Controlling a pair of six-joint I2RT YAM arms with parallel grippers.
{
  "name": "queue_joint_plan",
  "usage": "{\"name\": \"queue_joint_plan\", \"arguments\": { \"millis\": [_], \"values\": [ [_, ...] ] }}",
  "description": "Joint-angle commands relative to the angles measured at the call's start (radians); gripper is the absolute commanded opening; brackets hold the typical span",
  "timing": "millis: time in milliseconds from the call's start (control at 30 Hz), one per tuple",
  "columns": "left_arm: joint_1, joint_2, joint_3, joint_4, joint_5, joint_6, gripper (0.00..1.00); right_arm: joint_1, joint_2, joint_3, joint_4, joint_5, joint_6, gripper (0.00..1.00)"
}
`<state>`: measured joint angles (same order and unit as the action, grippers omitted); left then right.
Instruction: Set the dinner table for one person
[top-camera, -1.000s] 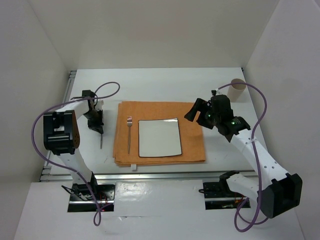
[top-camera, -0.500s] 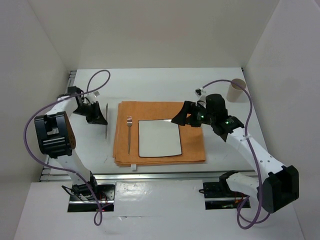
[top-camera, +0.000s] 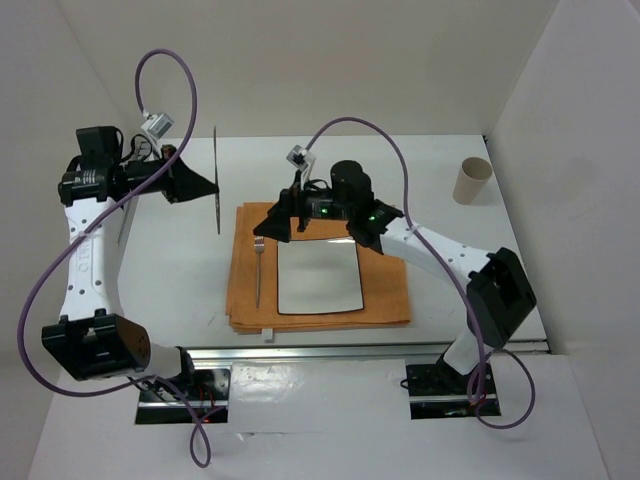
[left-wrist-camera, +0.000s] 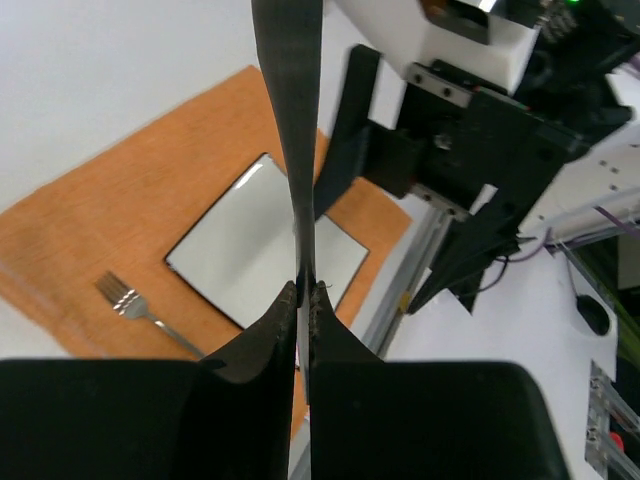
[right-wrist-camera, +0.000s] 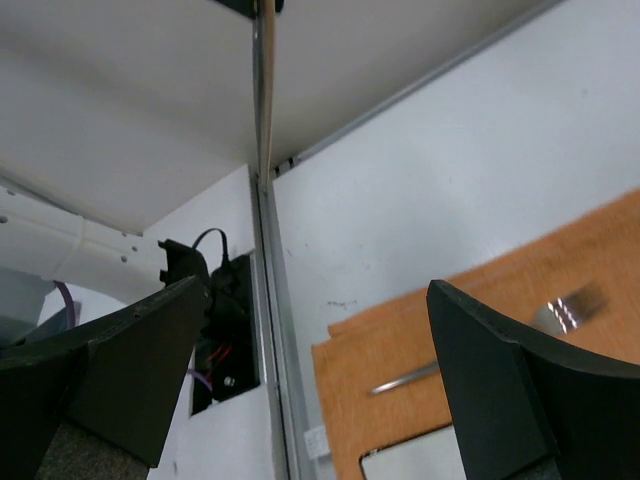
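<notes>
While the left gripper (left-wrist-camera: 307, 292) clamps a knife (left-wrist-camera: 290, 120), the right gripper (top-camera: 272, 228) gapes empty over the dinner table (top-camera: 180, 270).

One fork (top-camera: 258, 270), one plate (top-camera: 318, 278), one orange cloth (top-camera: 385, 300), one knife (top-camera: 218, 190), one tan cylinder (top-camera: 471, 180), perhaps a cup.

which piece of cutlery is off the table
The knife, pinched in the left tool and held up in the air. The fork lies flat on the orange cloth, left of the plate.
</notes>
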<state>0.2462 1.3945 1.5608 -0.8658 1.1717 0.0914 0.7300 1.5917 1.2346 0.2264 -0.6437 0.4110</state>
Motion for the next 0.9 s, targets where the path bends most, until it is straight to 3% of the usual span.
{"name": "queue_joint_plan", "arguments": {
  "millis": [0,433,567,700,867],
  "values": [
    [-0.007,-0.021,-0.031,-0.012,0.146,0.012,0.0,0.043,0.051,0.086,0.228,-0.06,-0.008,1.0],
    [-0.036,-0.066,-0.148,0.03,0.19,0.004,0.0,0.071,0.237,0.161,0.405,-0.138,0.166,1.0],
    [-0.045,-0.043,-0.168,-0.01,0.163,0.068,0.0,0.071,0.301,0.175,0.47,-0.159,0.224,0.85],
    [-0.054,-0.022,-0.159,-0.032,0.172,0.082,0.0,0.071,0.332,0.194,0.497,-0.185,0.264,0.83],
    [-0.054,-0.022,-0.205,-0.042,0.135,0.119,0.0,0.071,0.332,0.206,0.51,-0.183,0.273,0.7]
  ]
}}
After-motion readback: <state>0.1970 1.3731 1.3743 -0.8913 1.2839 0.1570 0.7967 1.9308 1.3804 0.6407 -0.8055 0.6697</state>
